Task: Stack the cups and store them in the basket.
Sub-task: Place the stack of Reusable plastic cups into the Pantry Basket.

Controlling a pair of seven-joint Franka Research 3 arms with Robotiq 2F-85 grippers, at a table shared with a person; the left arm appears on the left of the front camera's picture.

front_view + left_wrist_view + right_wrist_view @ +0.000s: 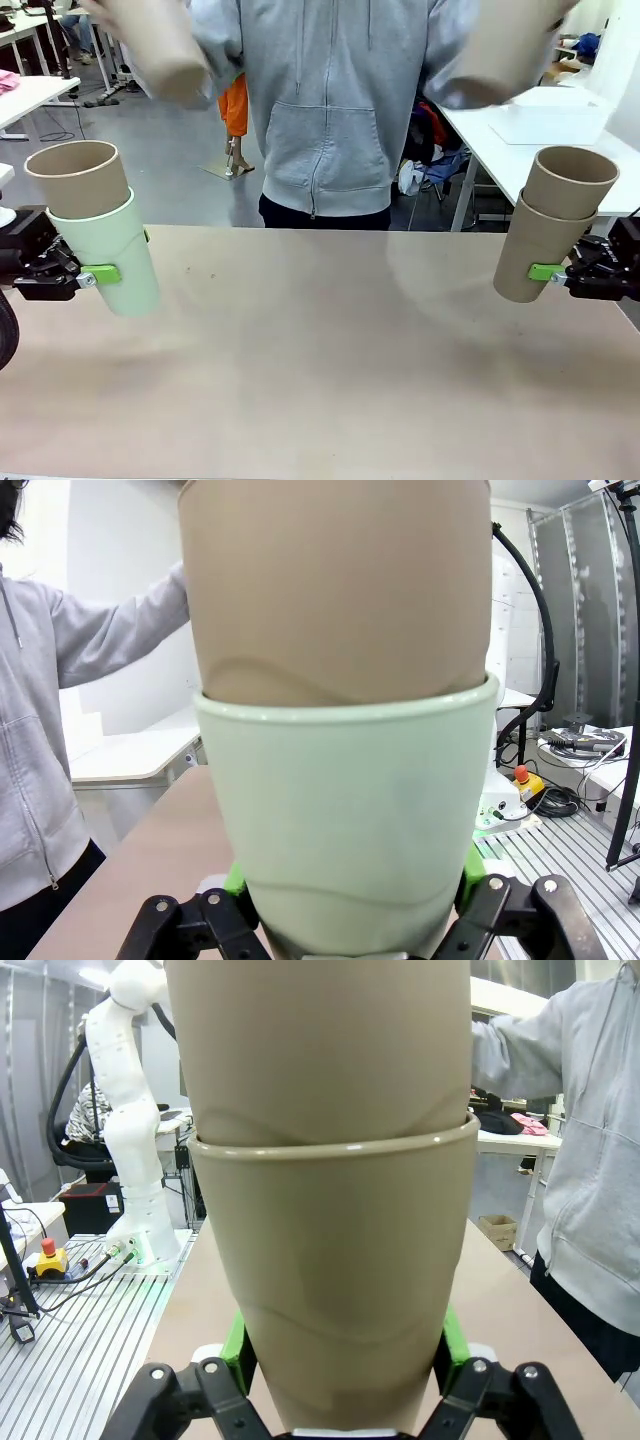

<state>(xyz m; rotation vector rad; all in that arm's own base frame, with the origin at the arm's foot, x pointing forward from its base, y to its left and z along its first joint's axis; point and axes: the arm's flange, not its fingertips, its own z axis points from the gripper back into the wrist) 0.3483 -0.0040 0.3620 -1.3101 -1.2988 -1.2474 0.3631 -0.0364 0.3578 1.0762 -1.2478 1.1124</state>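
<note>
Your left tool (pixel 108 268) is shut tight on the green cup (pixel 118 255). Its green pads press the cup on both sides, low down near the bottom. A brown cup (pixel 80 178) sits inside the green cup, right above the tool, with its top half sticking out. So this tool has a stack of two.

Your right tool (pixel 540 268) is shut on the lower brown cup (pixel 532 250), also low down. Another one, the upper brown cup (pixel 568 182), is tucked inside it, just above the tool.

Both stacks lean a bit, each one tipping its open top out toward its own side. They seem to hang well above the desk (pixel 320 360), not resting on it. I think you hold them high and open side up so more cups can drop in from above.

The person stands across the desk, far ahead of both tools. High up, the person lifts one blurry cup (pixel 165 55) over your left tool's side and another blurry cup (pixel 505 45) over your right tool's side. They look ready to go into your stacks.

A white box that may be the basket (pixel 550 120) sits on another desk, well past your right tool. No cups are in it yet, as far as I can see. The stacking part looks about half done.
</note>
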